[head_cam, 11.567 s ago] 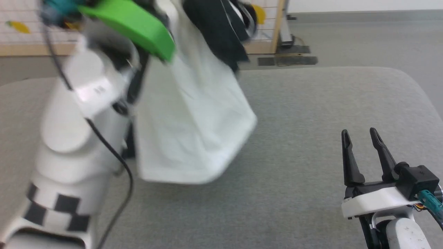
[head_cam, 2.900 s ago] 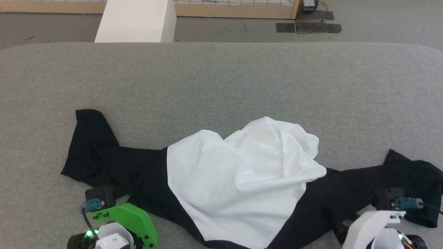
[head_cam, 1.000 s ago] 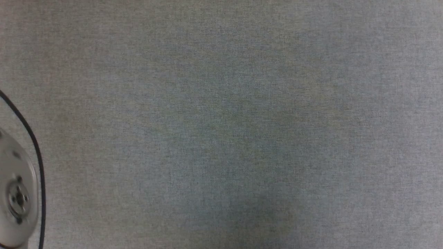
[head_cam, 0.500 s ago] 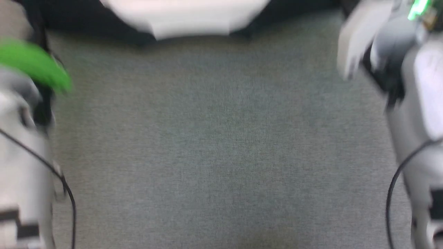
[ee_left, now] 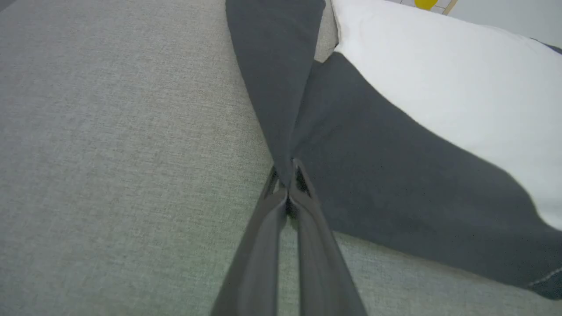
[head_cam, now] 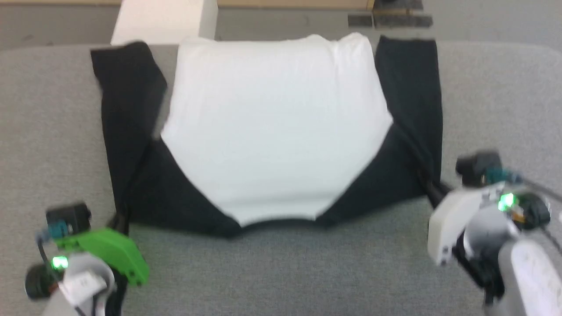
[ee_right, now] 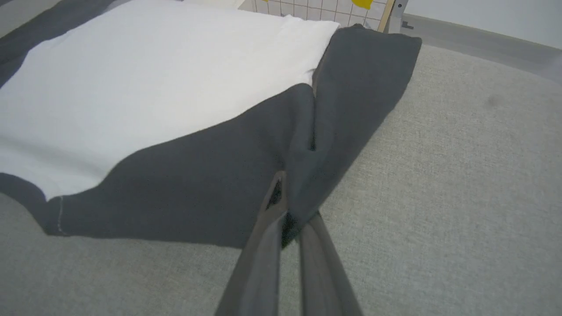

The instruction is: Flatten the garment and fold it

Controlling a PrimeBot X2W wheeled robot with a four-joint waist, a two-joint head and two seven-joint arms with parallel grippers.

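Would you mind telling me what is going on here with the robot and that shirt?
The robot is flattening a white-bodied shirt with long black sleeves on the grey fabric-covered table. Its left end effector is shut on black fabric at one shoulder, and its right end effector is shut on black fabric at the other. The white body lies fairly smooth, neck edge towards the robot, sleeves running away along either side. No fold of the body has been made yet.
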